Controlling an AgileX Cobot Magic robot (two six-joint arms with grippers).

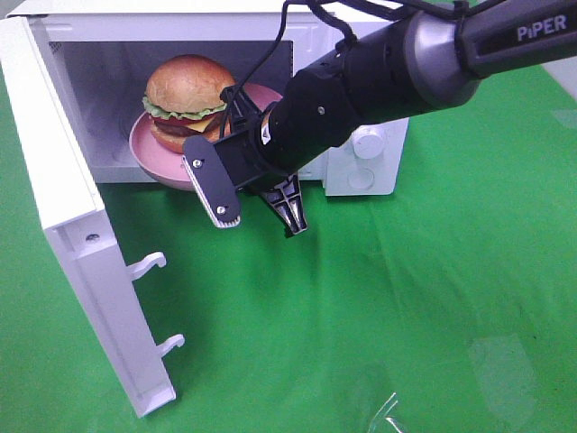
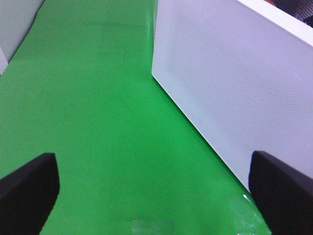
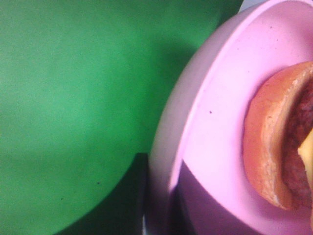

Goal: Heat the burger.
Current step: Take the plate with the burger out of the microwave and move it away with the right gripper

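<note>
The burger (image 1: 185, 90) sits on a pink plate (image 1: 149, 149) in the mouth of the open white microwave (image 1: 383, 171), with the plate's near rim sticking out past the oven's front edge. My right gripper (image 1: 212, 185) reaches in from the upper right and is open at that near rim. The right wrist view shows the plate (image 3: 215, 122) very close, hanging over green cloth, and the bun edge of the burger (image 3: 274, 142); the gripper's dark fingers show at the bottom. My left gripper (image 2: 156, 196) stands open over green cloth with nothing between its fingers, beside a white perforated microwave panel (image 2: 230, 88).
The microwave door (image 1: 81, 244) is swung wide open to the left, its two latch hooks (image 1: 149, 264) pointing right. Two knobs (image 1: 367, 142) sit on the control panel. A green cloth (image 1: 406, 298) covers the table. A clear plastic scrap (image 1: 388, 419) lies at the front edge.
</note>
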